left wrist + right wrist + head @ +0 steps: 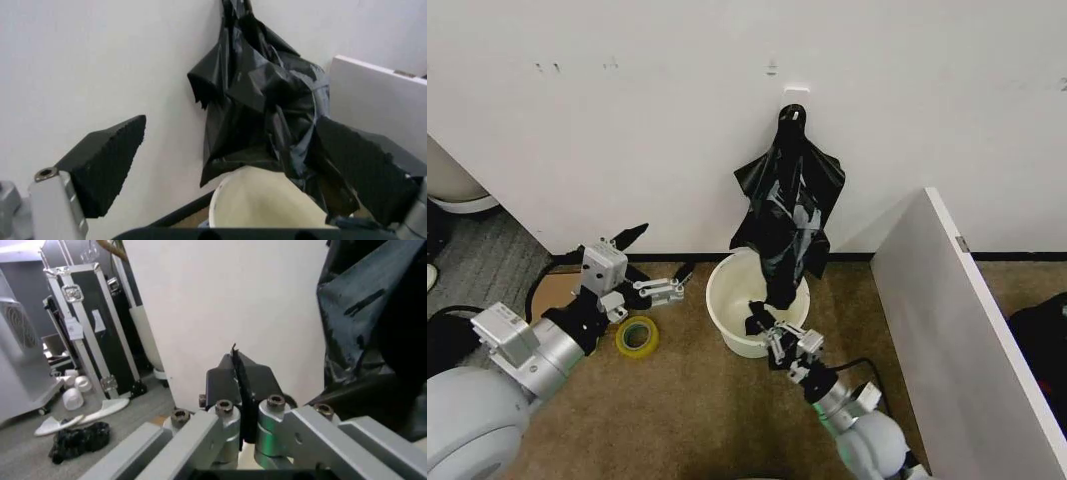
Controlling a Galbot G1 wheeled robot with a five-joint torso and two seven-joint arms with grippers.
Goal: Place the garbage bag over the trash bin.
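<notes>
1. Head view: the garbage bag (785, 205) hung from a hook (796, 90) on the white wall (627, 100), its long axis vertical and its narrow looped top uppermost. The crinkled body flared out midway, then tapered to a tail that dropped inside the trash bin (749, 300), which stood upright on the brown carpet (687, 410) against the wall.
2. Same view: the right gripper (760, 324) was at the bin's near rim, shut on nothing beside the bag's lower tail, and the bag rose straight above it. The left gripper (655, 262) stood well to the left of the bin, its fingers spread and grasping nothing. A yellow tape roll (637, 336) lay flat on the carpet just below that arm.
3. Left wrist view: the released left gripper (247, 165) showed two dark ridged fingers (107, 160) set wide apart, with the bag (267, 105) beyond them against the wall, draping down onto the far edge of the bin (260, 205).
4. Right wrist view: the right gripper (237, 372) had its pads (220, 382) pressed together with nothing between them. The bulk of the bag (373, 335) hung close beside it, in front of the wall.
</notes>
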